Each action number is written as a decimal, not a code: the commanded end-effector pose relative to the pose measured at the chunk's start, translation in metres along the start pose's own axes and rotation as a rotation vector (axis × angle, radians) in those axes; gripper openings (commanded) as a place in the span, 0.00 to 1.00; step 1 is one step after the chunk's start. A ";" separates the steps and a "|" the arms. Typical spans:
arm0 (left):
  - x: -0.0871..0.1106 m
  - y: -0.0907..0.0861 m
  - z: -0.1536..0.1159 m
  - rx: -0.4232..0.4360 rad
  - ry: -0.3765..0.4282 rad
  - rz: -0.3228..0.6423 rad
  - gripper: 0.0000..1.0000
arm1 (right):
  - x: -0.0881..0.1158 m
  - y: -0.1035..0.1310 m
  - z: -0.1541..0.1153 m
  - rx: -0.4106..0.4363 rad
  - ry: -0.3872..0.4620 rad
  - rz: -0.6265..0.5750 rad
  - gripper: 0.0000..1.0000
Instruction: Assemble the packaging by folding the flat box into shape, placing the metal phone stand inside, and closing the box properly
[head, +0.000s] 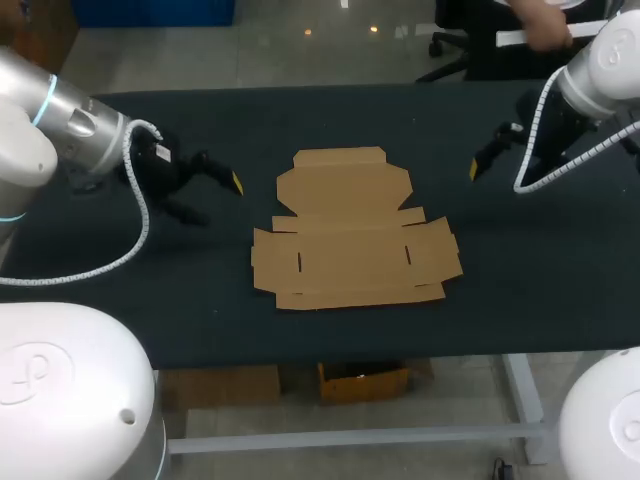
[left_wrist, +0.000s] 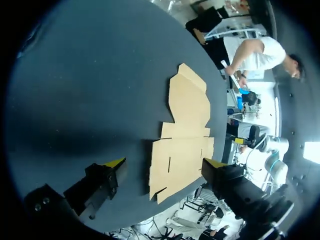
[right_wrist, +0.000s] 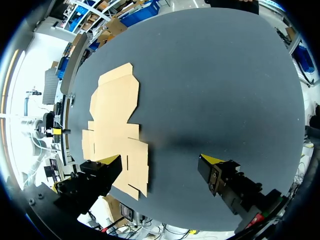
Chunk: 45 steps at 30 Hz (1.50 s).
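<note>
Cardboard, brown: the flat box (head: 355, 235) lies unfolded mid-table (head: 520, 290), lid flap at 12 o'clock, slotted panel toward 6. At the box's 9 o'clock the left gripper (left_wrist: 164, 163) has its fingers spread and holds nothing. At about 2 o'clock the right gripper (right_wrist: 161, 160) is likewise spread and empty. Neither touches the box. No phone stand in view. Folding not yet started, I judge. To do it well, pin the base panel with one arm and raise a side wall along its crease with the other. The thin sheet will likely slide.

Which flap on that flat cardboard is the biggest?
The wide flap of the cardboard farthest from the robot, with angled corners and a narrow strip at its end. The side flaps are smaller.
</note>
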<state>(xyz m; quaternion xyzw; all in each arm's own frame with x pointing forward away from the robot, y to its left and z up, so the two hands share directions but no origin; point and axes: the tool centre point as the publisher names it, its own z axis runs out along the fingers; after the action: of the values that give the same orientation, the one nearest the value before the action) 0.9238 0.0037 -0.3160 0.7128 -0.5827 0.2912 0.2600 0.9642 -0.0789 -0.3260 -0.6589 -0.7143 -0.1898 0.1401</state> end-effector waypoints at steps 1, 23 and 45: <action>0.002 -0.002 0.004 0.023 -0.013 -0.105 1.00 | 0.000 0.008 0.003 0.015 -0.006 -0.001 1.00; 0.015 -0.025 0.000 -0.012 -0.135 -0.109 0.08 | 0.009 0.025 0.023 0.005 -0.058 -0.047 0.98; 0.019 -0.040 0.006 -0.096 -0.192 -0.115 0.00 | 0.002 0.024 0.026 -0.077 -0.017 0.002 0.00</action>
<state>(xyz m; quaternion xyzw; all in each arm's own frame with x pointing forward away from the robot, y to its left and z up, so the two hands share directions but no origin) 0.9637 -0.0059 -0.3087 0.7563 -0.5748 0.1851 0.2517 0.9906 -0.0636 -0.3462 -0.6659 -0.7070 -0.2112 0.1101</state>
